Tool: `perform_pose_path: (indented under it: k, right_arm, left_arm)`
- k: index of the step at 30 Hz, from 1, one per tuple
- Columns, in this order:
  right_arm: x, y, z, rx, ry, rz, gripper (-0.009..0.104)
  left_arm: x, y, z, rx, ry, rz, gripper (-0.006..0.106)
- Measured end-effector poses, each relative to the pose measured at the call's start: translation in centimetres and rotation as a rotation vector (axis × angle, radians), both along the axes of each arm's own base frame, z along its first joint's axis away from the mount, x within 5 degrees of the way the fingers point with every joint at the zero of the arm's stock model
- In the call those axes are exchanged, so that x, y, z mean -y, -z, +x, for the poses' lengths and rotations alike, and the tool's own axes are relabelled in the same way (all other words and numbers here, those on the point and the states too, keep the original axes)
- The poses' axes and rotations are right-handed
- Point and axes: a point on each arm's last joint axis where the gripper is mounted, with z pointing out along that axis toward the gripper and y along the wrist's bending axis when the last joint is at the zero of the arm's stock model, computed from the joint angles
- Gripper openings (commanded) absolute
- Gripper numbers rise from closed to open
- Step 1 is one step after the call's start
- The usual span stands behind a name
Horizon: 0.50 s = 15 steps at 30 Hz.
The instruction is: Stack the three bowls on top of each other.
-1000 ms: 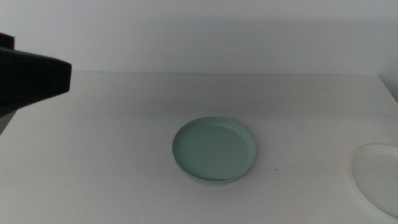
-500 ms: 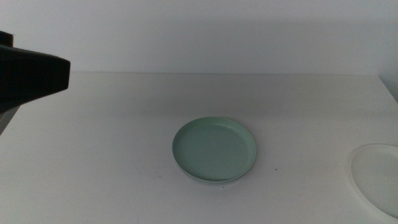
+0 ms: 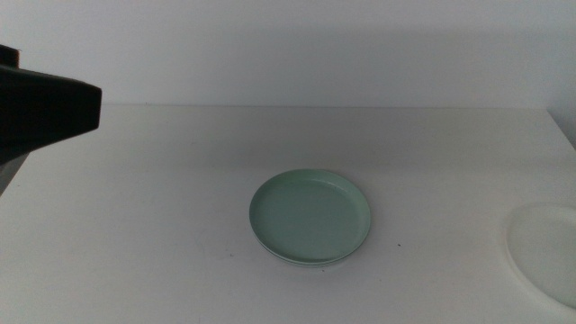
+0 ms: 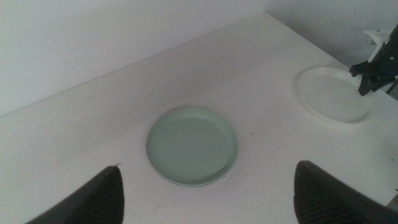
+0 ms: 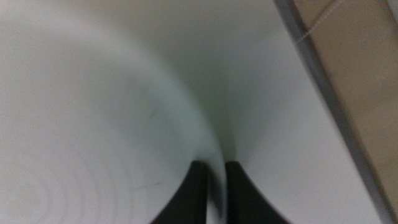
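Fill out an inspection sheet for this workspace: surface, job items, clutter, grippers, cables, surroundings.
Surface: white table, a few tiny dark specks.
Job's things: mint green bowl mid-table, nested on another bowl whose rim just shows beneath; white bowl at the right edge, partly out of the middle view.
Clutter: nothing seen.
Grippers: left gripper raised over the table, jaws wide apart, empty; right gripper closed on the white bowl's rim.
Cables: nothing seen.
Surroundings: plain white wall behind; brown floor past the table edge.
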Motion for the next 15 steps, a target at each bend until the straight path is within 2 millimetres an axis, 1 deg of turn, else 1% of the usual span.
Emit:
perform_pose_path:
  k: [2, 4, 6, 8, 10, 12, 13, 15]
  right_arm:
    - [0.0, -0.3, 0.0, 0.012, 0.009, 0.001, -0.002]
    - [-0.1, -1.1, 0.0, 0.040, 0.018, -0.001, -0.002]
    - [-0.6, -3.0, 0.2, 0.099, 0.031, 0.002, -0.002]
    - [-1.4, -5.7, 0.8, 0.180, 0.021, -0.003, -0.002]
    - [-2.9, -9.1, 1.8, 0.267, -0.031, -0.020, -0.002]
    - [-4.9, -11.8, 2.8, 0.327, -0.097, -0.022, -0.002]
    - [-6.3, -12.9, 3.4, 0.352, -0.131, -0.015, -0.002]
    - [-9.4, -14.4, 4.4, 0.392, -0.205, 0.015, -0.002]
  left_arm:
    - [0.0, 0.0, 0.0, 0.000, 0.000, 0.000, 0.094]
    - [0.0, 0.0, 0.0, 0.000, 0.000, 0.000, 0.094]
    - [0.0, 0.0, 0.0, 0.000, 0.000, 0.000, 0.094]
    - [0.0, 0.0, 0.0, 0.000, 0.000, 0.000, 0.094]
    - [0.0, 0.0, 0.0, 0.000, 0.000, 0.000, 0.094]
    - [0.0, 0.0, 0.0, 0.000, 0.000, 0.000, 0.094]
    - [0.0, 0.0, 0.0, 0.000, 0.000, 0.000, 0.094]
    - [0.0, 0.0, 0.0, 0.000, 0.000, 0.000, 0.094]
